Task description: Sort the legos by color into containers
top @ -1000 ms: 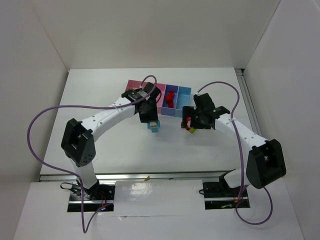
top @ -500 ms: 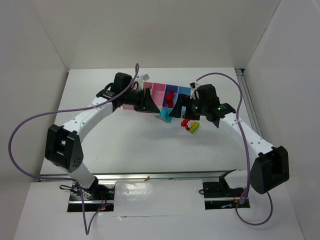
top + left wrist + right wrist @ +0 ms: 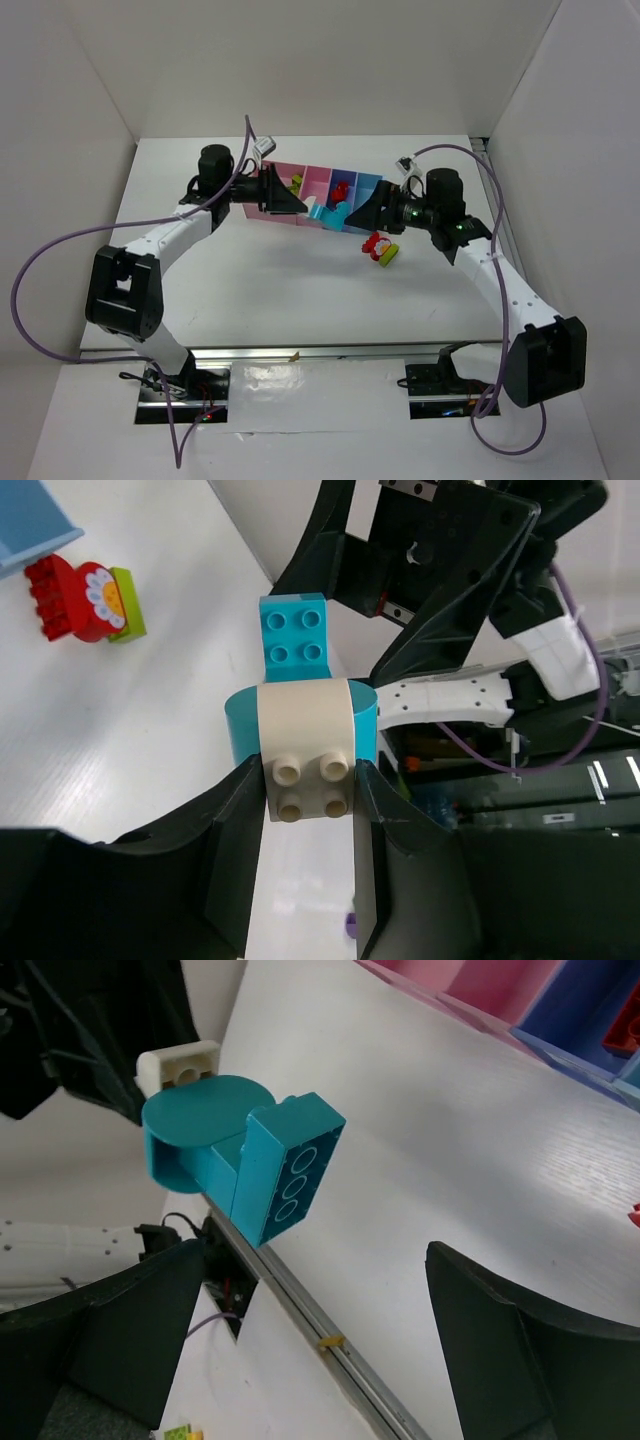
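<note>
My left gripper (image 3: 303, 207) is shut on the white brick (image 3: 308, 770) of a cyan-and-white lego clump (image 3: 326, 210) and holds it in the air in front of the containers (image 3: 262, 168). Cyan pieces (image 3: 297, 645) stick out beyond the fingers. My right gripper (image 3: 352, 218) is open and empty, facing that clump (image 3: 240, 1160) from the other side without touching it. A red, white and lime lego clump (image 3: 380, 248) lies on the table below the right gripper and shows in the left wrist view (image 3: 88, 600). A green lego (image 3: 295, 183) lies in a pink bin and a red lego (image 3: 340, 190) in the periwinkle bin.
The four joined bins stand at the table's back centre: two pink, one periwinkle (image 3: 590, 1020), one light blue (image 3: 370, 183). White walls enclose the table on the left, back and right. Purple cables loop from both arms.
The left gripper raised the cyan-and-white clump it already held straight up, before the bins. The right gripper left the red clump and turned to face the held clump.
</note>
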